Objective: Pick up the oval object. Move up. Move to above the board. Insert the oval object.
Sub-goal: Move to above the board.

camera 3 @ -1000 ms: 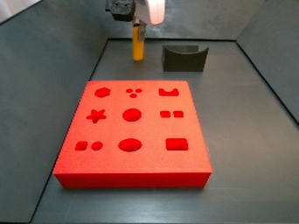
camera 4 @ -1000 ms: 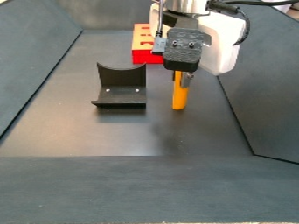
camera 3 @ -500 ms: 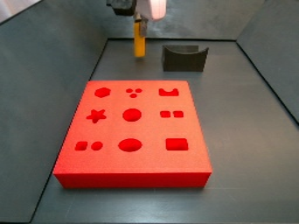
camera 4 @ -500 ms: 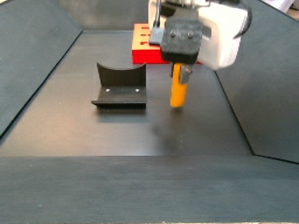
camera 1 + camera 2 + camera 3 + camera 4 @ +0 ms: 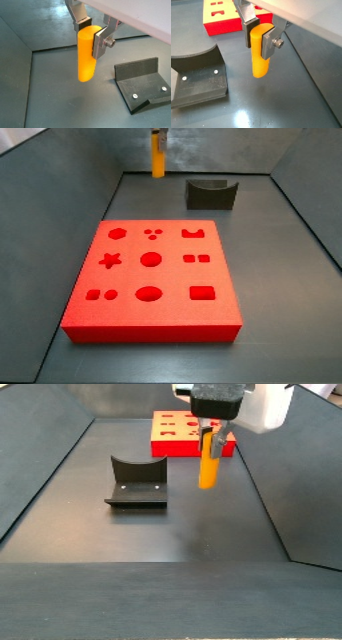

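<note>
gripper (image 5: pixel 260 36) clamped on peg (image 5: pixel 260 55) top, hanging off the floor, top centre | board (image 5: pixel 154 278) mid-frame | risk: peg tilts (small grip), jams at hole

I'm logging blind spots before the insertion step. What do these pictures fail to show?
- The pincer: cut off by the top edge in a side view, where only the oval object shows.
- The board: partly out of frame in a wrist view.
- The fixture: its base plate's far side, hidden by its own wall.
</note>
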